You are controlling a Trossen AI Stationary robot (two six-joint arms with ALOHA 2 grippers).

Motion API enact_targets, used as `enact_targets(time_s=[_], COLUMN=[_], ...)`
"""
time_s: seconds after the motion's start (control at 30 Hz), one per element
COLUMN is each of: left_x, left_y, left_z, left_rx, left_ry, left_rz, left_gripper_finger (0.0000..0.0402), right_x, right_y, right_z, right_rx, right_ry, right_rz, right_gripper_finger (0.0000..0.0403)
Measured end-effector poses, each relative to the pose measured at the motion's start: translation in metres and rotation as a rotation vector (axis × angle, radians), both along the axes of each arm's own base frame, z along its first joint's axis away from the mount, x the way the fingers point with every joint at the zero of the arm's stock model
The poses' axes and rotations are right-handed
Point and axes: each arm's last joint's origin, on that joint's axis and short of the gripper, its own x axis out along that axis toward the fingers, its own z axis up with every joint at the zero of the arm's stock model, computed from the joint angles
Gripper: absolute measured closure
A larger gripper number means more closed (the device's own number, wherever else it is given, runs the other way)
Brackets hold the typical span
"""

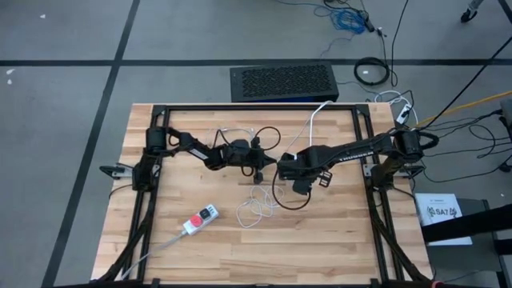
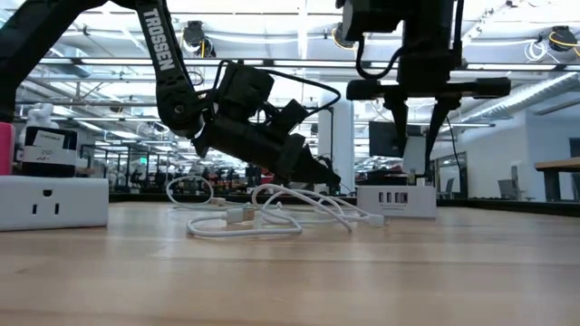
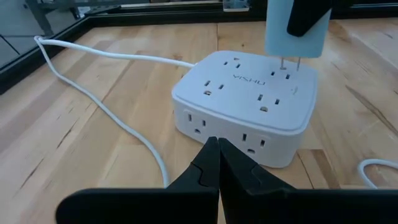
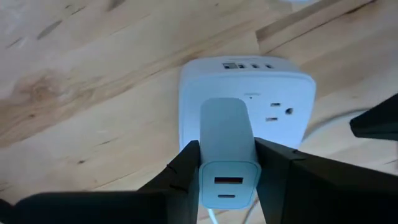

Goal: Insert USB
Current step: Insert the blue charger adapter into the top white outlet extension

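I have the white USB charger [image 4: 227, 152] pinched between the right gripper [image 4: 227, 163] fingers, held upright over the white power cube [image 3: 245, 109] with its prongs just above the cube's top sockets; from the left wrist view the prongs look close to the top face, but I cannot tell whether they touch it. The charger's two ports face my right wrist camera. The cube sits near the middle of the wooden table [image 1: 320, 240], a little toward the far edge, with a row of small ports along one side wall and a white cord [image 3: 99, 93] running away from it across the boards. My left gripper [image 3: 217, 165] is low beside the cube, fingers pressed together with nothing between them, its tips pointing at one of the cube's side outlets and just short of it. Nearer the front edge from the cube lies a loose coil of white USB cable [image 1: 256, 210], with its plug end resting flat on the wood. Farther toward the front left corner is a white power strip [image 1: 200, 220] with a red plug-in block, its cord trailing off toward that corner. A black perforated box [image 1: 284, 82] sits on the floor beyond the far edge.
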Motion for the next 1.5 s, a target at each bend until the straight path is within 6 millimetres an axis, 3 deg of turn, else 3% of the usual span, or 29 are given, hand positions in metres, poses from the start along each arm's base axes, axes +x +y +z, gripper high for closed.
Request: enact_targets(time_s=[1.5], left_x=[-0.001], left_y=[0.000], left_z=[-0.002], left_rx=[-0.001], left_ry=[0.023], left_rz=[0.008], left_gripper_finger=[0.0401], right_x=[-0.003], right_y=[-0.011], right_z=[-0.010], right_rx=[-0.018], right_ry=[0.010], right_rz=[0.005], right_gripper_finger=[0.0317])
